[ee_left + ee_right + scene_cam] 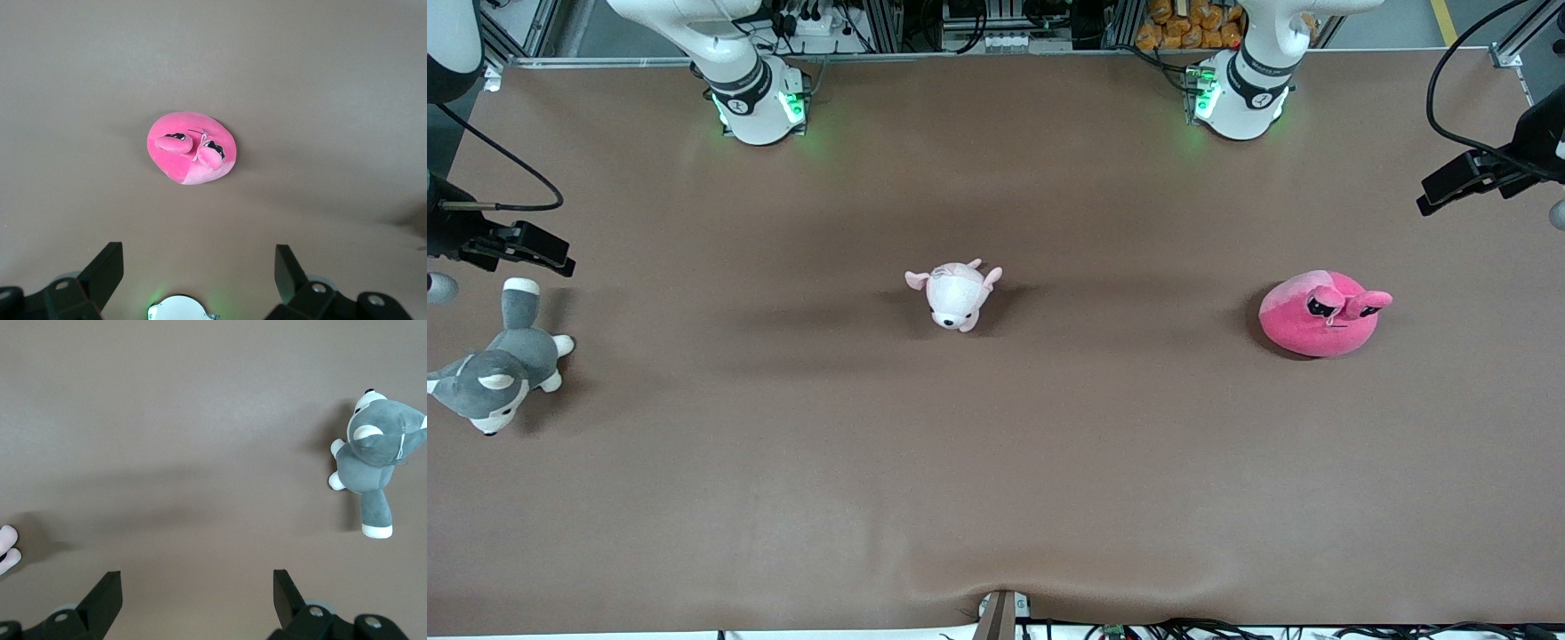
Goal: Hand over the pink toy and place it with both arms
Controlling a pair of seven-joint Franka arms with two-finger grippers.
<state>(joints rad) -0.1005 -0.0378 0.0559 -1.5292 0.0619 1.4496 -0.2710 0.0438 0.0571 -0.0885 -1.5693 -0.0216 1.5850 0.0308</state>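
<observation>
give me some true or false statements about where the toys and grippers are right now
1. The pink toy lies on the table toward the left arm's end. True.
2. The left gripper is shut on the pink toy. False: it is open, up over the table, holding nothing.
3. The pale pink-and-white plush lies between the other two toys. True.
4. The right gripper grips the grey husky. False: it is open and empty.

Fuzzy plush pink toy, soft grey plush husky, matt brown table covering, glossy white arm shells.
</observation>
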